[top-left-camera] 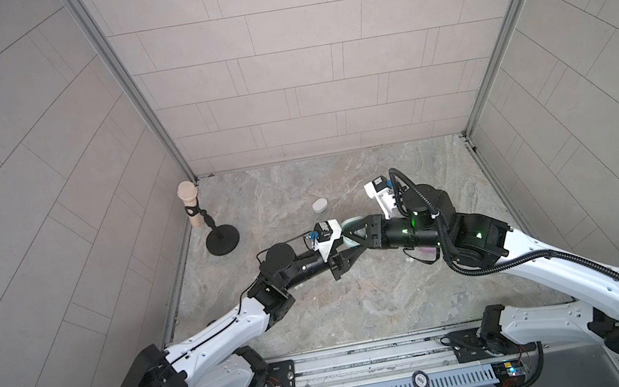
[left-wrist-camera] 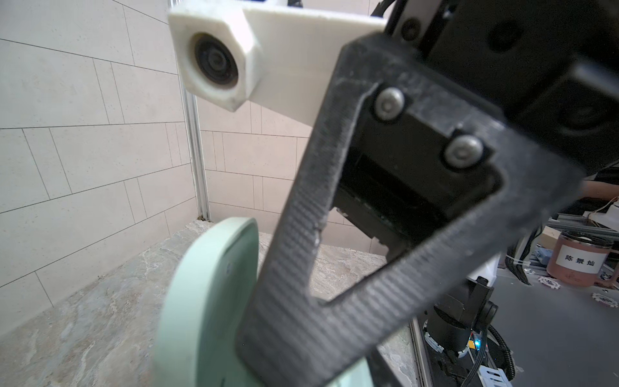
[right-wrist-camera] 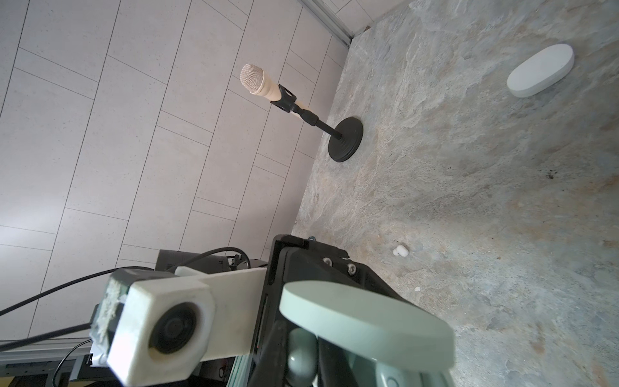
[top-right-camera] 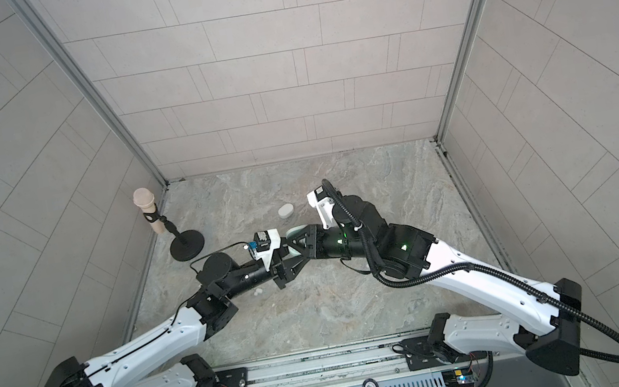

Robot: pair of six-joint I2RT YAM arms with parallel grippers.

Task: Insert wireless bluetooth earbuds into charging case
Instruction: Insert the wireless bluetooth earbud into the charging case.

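Mid-tabletop, both arms meet nose to nose at the mint case, which is held up off the surface with its lid flipped open. Right tool is clamped tight on a mint bud at the case, one finger lying across its side in the left wrist view. Left tool is in there too, tips tucked in at the case, and honestly I can't tell what it's got. A mint bud peeks out between black fingers just under the lid. White case lies closed just beyond them, and one white bud sits beside the left arm. Mic stands in the far left corner.
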